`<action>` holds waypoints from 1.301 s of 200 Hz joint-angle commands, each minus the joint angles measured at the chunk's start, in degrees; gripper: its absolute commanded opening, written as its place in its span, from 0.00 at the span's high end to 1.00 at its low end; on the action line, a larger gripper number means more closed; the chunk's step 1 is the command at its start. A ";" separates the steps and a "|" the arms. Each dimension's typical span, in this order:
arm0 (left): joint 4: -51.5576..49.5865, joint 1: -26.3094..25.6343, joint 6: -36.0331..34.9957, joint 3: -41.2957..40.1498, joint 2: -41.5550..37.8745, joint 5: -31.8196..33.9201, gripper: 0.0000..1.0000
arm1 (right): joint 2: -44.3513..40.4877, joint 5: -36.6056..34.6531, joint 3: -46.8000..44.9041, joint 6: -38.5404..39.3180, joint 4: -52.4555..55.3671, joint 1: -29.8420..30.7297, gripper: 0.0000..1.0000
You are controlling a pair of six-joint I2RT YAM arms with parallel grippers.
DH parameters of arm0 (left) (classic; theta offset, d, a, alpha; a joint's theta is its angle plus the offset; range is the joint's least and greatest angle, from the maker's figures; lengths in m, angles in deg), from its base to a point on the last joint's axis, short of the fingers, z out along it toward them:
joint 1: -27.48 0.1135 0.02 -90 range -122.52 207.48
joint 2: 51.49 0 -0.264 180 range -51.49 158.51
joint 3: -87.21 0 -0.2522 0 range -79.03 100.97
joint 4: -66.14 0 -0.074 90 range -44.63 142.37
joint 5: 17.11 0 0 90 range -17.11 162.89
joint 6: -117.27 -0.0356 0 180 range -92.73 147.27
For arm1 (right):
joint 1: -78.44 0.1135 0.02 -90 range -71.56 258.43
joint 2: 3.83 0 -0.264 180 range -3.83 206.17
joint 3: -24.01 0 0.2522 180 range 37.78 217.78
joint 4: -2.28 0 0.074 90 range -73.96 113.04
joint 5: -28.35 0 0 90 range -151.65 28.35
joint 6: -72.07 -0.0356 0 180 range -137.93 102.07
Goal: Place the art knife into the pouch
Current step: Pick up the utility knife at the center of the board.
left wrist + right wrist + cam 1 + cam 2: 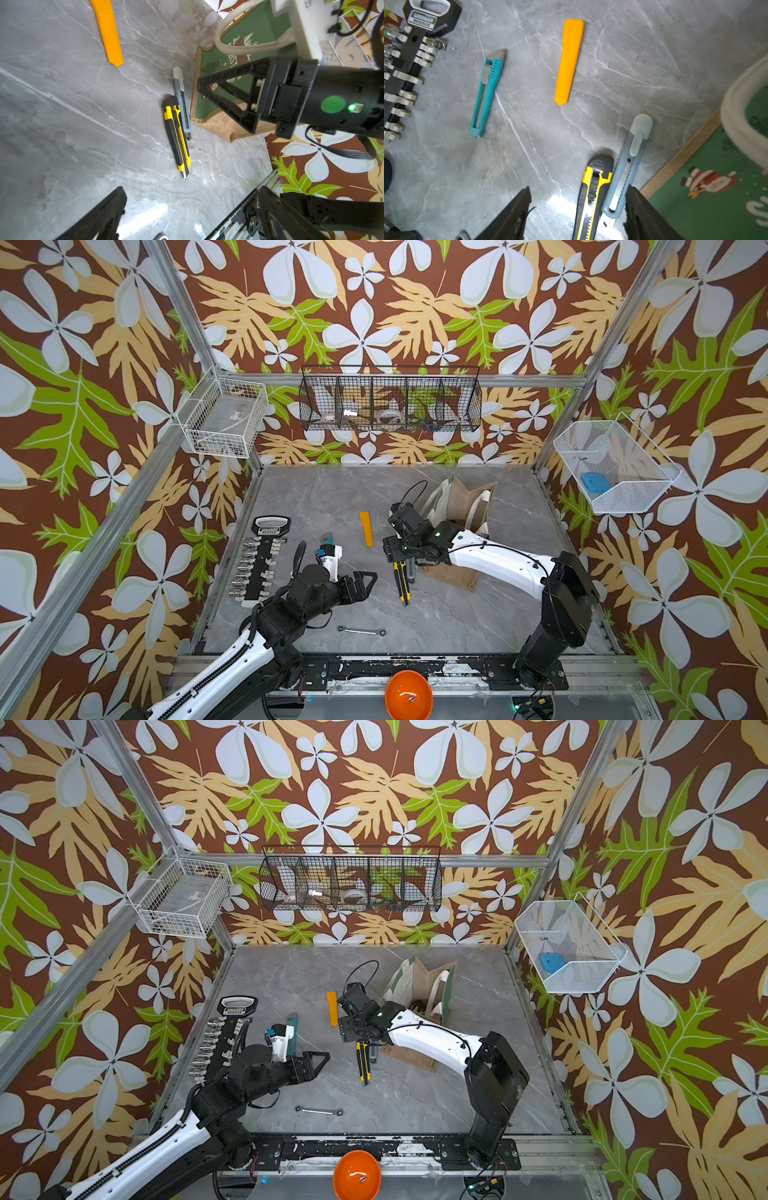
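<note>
Looks like the pick-up step, with nothing lifted yet. Finds the right claw (pixel 579 187) still well above mid-desk, spread and pinching nothing, over both the yellow knife (pixel 591 207) and the grey knife (pixel 631 158), lying side by side just beside the pouch (pixel 708 207). Takes the yellow knife, sitting under mid-gap, for the one the task means, though cannot say for sure. Has the left claw (pixel 192 189) spread wide and empty toward the front edge. Calls next for lowering and closing on one knife only, the grey knife being under the gap too and likely to get dragged along, then lifting toward the pouch mouth. Shows the pouch lying green panel up toward the far right corner, mouth gaping toward the far edge, tan lining, white handles and something dark visible within. Shows white rolls in the black basket (pixel 390 402) on the back wall, a blue item in the mesh basket (pixel 615 472), and a small bit in the orange bowl (pixel 408 695).
</note>
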 commanded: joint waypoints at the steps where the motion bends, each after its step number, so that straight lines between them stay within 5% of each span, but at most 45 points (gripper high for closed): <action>1: 1.89 0.12 -0.40 0.05 -0.27 -2.04 0.00 | -0.87 -2.11 -1.62 -1.90 -2.13 1.22 0.28; 39: 1.66 0.12 -1.42 0.07 -0.93 -2.16 0.00 | -0.16 -7.77 0.62 -1.88 2.15 5.64 0.27; 93: 0.24 0.12 -1.21 -1.13 -5.46 -1.59 0.00 | -1.70 -6.96 0.85 -4.92 1.90 7.28 0.30; 135: -1.19 0.12 -1.34 -1.76 -8.66 -1.22 0.00 | 0.45 -5.95 0.12 -5.76 0.28 7.26 0.42; 260: -2.91 0.12 -2.04 -2.13 -10.23 -0.83 0.00 | 10.25 -9.20 -0.54 -6.81 -0.43 5.60 0.44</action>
